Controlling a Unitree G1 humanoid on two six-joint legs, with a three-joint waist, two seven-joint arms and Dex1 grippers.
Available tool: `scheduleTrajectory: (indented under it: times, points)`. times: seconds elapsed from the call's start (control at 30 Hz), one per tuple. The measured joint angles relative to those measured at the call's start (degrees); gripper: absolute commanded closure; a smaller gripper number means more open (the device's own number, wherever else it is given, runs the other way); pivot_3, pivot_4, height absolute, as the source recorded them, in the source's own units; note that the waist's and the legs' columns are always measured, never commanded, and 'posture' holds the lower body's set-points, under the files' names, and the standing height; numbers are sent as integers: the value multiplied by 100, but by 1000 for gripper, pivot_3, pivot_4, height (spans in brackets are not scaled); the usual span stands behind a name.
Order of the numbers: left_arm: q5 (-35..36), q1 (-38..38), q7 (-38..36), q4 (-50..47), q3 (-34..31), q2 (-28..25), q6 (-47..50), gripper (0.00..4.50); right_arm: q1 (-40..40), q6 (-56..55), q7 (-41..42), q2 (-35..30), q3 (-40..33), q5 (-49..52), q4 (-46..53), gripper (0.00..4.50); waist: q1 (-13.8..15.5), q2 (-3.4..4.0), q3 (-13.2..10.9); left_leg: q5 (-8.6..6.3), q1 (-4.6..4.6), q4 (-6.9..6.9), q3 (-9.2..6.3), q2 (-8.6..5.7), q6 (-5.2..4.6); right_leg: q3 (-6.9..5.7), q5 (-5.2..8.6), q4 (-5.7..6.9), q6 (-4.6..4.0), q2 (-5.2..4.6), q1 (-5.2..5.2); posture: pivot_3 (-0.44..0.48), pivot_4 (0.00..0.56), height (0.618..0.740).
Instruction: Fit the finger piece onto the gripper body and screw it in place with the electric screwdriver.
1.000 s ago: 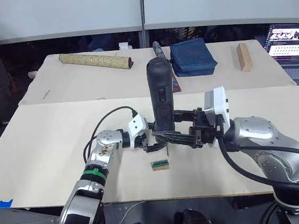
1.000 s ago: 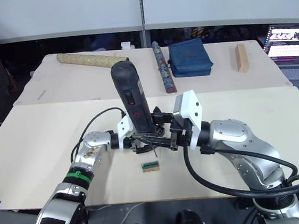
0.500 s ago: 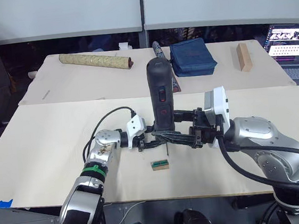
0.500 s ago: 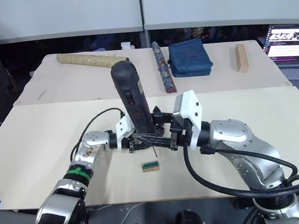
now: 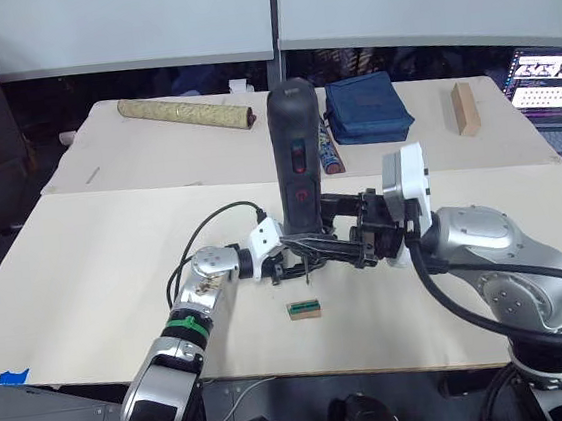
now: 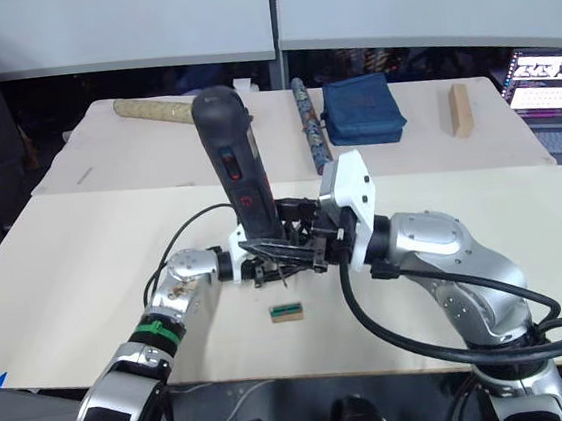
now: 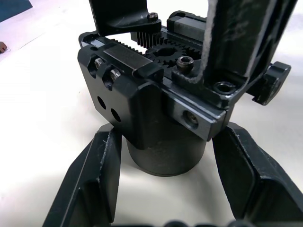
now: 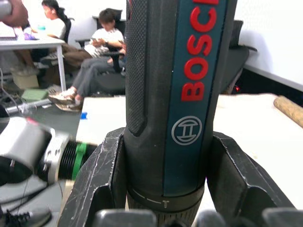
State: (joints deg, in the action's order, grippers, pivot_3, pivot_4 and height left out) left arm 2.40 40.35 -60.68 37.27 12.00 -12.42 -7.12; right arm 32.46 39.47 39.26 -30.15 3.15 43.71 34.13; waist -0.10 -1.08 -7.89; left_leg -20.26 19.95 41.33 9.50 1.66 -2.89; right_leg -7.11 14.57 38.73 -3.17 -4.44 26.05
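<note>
On the far table at the left lies a long tan patterned rolled tube (image 5: pixel 185 113), well behind the work. Nearer, on the cream-coloured front table (image 5: pixel 85 261), the left gripper (image 7: pixel 163 189) reaches in from the robot's left with its two black fingers (image 7: pixel 92 182) clamped on either side of the round cylindrical base of the small black gripper body (image 7: pixel 156 109) — the wrist view shows exposed gear teeth, screw heads and linkages on top of that body, with the base pressed between the finger pads just above the tabletop.

Directly over it stands the thick dark grey-black electric screwdriver (image 5: pixel 297 163), nearly upright and leaning slightly, red markings on its side and red lettering on a blue strip visible in the right wrist view. Its thin bit points down at the top of the gripper body; whether the tip is seated in a screw cannot be told. The right gripper (image 8: pixel 165 189) grips the screwdriver's lower barrel, its black fingers (image 8: pixel 102 184) shut against both sides.

Just in front of the two grippers, on the table and apart from them, lies a small green-and-brown rectangular block (image 5: pixel 304 310). The loose finger piece cannot be made out separately among the black parts.

Behind, on the far table, a folded dark blue cloth pouch (image 5: pixel 368 108) sits beside a narrow patterned stick (image 6: pixel 309 137), then a light wooden block (image 5: pixel 465 108), and at the far right an open laptop (image 5: pixel 550 87).
</note>
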Motion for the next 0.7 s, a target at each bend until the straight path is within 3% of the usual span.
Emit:
scheduleTrajectory:
  times: [0.23,0.7]
  points:
    - [12,-121,90,-277,22,-62,226,2186,671,244,-372,67,25,-59,-328,2558,-52,0,0,0,-1,-4,0,2,0,-1,0,1,0,1,0,0,150,740]
    - [221,-325,71,-618,-59,-156,573,2186,861,230,-390,294,90,-544,-856,2558,-91,0,0,0,-2,-5,3,5,1,-1,0,6,0,3,1,0,150,740]
